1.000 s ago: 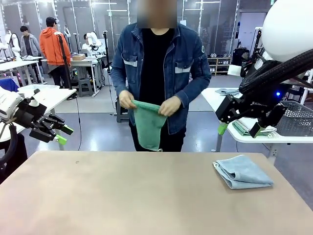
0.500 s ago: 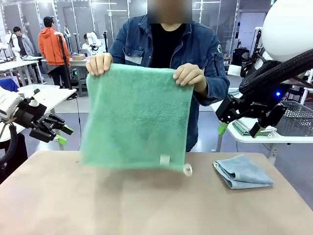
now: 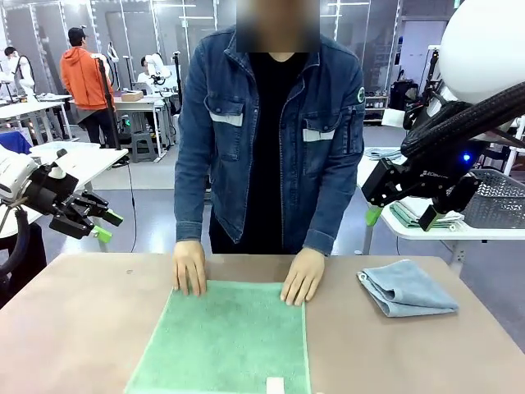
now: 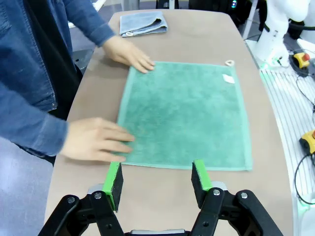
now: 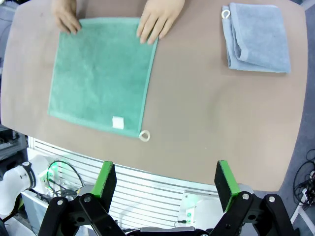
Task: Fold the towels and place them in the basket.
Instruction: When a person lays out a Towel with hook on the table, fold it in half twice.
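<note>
at table centre, toward 6 o'clock in the front view, the green towel (image 3: pixel 221 341) now lies spread flat. half a second ago the person held it up open in the air, and a second ago it hung bunched in both hands. the person's hands (image 3: pixel 189 267) now press its far edge at 12 o'clock, one near each corner. its white tag and corner loop (image 5: pixel 144 135) lie at the robot-side edge.

the blue towel (image 3: pixel 408 287) has not moved: folded, at 3 o'clock on the table (image 3: pixel 74 312), well apart from the green one.

left gripper (image 3: pixel 107 226) hangs off the table at 9 o'clock, jaws partly parted, holding nothing. right gripper (image 3: pixel 400 217) hangs at 2 o'clock, jaws spread wide, empty. neither has shifted over the last second.

a grey mesh basket (image 3: pixel 500 201) sits on a side table past the right arm; cannot tell if it is the task's basket.

judgement: the green towel is laid out ready for its first fold; folding not yet begun, and no towel is seen in a basket.
</note>
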Controlling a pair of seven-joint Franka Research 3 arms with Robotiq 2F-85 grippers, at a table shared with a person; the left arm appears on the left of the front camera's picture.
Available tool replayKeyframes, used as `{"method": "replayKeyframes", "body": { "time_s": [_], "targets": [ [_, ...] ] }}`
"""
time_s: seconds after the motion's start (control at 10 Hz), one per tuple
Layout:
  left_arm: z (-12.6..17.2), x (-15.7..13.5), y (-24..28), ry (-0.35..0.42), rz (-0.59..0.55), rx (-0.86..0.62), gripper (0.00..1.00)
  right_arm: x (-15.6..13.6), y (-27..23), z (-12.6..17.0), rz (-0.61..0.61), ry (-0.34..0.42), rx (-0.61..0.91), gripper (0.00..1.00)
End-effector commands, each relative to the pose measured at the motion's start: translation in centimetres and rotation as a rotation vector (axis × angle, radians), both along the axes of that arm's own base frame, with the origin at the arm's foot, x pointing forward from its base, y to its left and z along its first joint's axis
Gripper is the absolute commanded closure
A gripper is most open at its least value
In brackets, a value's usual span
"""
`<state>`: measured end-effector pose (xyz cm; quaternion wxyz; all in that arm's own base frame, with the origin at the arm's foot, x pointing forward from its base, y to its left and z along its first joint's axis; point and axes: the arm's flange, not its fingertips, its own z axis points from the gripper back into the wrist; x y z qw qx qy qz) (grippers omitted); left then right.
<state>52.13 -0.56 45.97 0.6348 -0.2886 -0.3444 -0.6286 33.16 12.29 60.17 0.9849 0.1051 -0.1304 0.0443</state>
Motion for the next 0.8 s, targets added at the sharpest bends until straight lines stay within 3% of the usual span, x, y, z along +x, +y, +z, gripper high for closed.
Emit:
{"method": "replayKeyframes", "body": {
  "time_s": [0.0, 0.7],
  "targets": [
    [0.10, -0.17, -0.08, -0.002, 0.013, 0.001, 0.28, -0.04, 0.11, 0.12, -0.001, 0.002, 0.002, 0.00],
    [0.10, -0.17, -0.08, -0.002, 0.013, 0.001, 0.28, -0.04, 0.11, 0.12, -0.001, 0.002, 0.002, 0.00]
  ]
}}
